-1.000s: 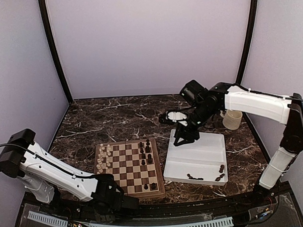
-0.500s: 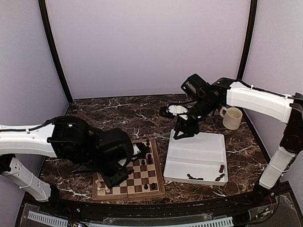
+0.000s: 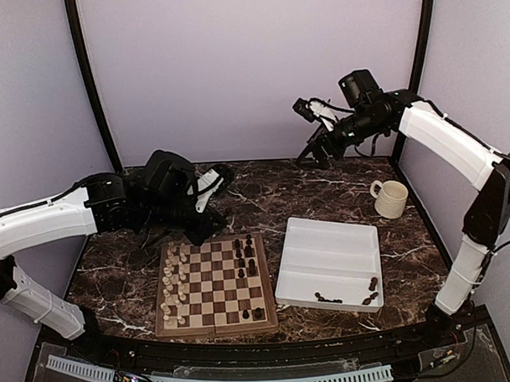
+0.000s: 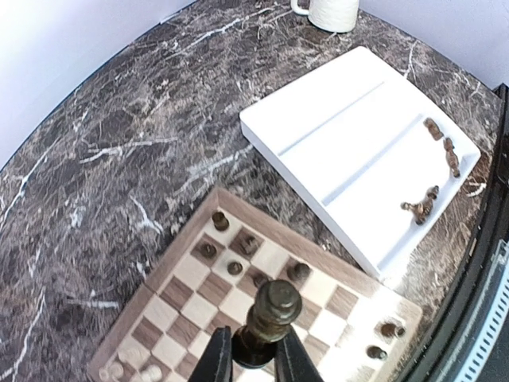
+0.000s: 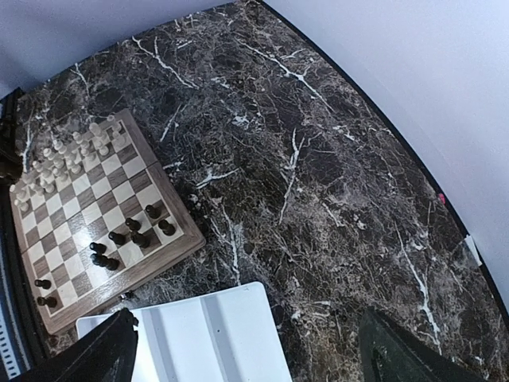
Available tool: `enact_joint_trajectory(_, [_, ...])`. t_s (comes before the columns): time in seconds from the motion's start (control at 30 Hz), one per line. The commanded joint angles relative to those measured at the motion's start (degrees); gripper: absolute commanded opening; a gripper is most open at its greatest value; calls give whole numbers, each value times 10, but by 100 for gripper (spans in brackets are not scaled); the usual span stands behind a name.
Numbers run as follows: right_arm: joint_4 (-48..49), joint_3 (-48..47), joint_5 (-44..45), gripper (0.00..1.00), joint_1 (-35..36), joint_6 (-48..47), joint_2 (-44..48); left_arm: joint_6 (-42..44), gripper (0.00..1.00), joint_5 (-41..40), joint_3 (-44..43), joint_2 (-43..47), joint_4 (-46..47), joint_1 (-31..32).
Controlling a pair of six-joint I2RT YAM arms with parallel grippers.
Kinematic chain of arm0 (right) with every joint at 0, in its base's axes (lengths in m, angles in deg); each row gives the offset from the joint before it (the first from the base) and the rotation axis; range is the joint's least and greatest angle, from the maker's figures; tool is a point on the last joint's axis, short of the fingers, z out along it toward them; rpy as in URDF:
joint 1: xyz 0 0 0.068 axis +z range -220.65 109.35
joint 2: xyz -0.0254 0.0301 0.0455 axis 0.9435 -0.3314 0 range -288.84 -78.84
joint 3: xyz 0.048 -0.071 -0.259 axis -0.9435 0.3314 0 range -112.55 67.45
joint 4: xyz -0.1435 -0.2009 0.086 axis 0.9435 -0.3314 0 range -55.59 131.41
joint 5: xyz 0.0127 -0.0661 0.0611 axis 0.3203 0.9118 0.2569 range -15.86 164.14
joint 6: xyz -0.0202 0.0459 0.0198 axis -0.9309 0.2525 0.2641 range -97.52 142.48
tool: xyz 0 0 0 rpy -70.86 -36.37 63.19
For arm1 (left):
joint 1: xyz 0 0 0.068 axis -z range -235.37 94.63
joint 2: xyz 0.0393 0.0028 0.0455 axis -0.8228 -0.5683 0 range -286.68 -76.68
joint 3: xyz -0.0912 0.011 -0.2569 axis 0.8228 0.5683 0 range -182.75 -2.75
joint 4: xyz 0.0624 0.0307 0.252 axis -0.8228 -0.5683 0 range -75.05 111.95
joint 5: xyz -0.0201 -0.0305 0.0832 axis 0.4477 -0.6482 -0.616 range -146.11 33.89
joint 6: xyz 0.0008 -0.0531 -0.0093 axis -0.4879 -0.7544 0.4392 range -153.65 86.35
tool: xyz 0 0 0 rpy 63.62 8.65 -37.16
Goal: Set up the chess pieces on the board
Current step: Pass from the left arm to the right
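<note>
The board (image 3: 218, 326) lies at front centre, with cream chess pieces (image 3: 172, 269) along its left side and several dark ones (image 3: 247, 254) on its right half. My left gripper (image 3: 217, 177) hovers above the board's far edge. In the left wrist view it (image 4: 253, 350) is shut on the base of a dark brown chess piece (image 4: 272, 314), high over the board (image 4: 270, 259). My right gripper (image 3: 309, 158) is raised near the back wall, open and empty. Its fingers (image 5: 107, 354) spread wide behind the tray.
A white tray (image 3: 328, 251) right of the board holds several loose dark pieces (image 3: 367, 292) at its near end. A cream mug (image 3: 392, 199) stands at back right. The purple back wall is just behind the right gripper.
My left arm swung up from the table's near edge to above the board's far side. My right gripper rose from the tray toward the back wall and opened wide.
</note>
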Motion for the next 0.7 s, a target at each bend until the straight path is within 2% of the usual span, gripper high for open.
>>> enact_joint_trajectory(0.0, [-109,-79,-205,98,0,-47,-60,64,17,85,13,-27,90,-37])
enact_joint_trajectory(0.03, [-115,-78,-215,93,12,-69,-59,67,17,95,14,-31,98,-44])
enact_joint_trajectory(0.13, [-108,-55,-147,75,67,-116,-50,77,17,139,12,-50,112,-54])
enact_joint_trajectory(0.2, [-102,-44,-135,68,94,-130,-51,80,17,154,9,-58,121,-58])
enact_joint_trajectory(0.67, [-55,-97,-236,53,121,-37,-115,57,17,235,30,-43,196,-62])
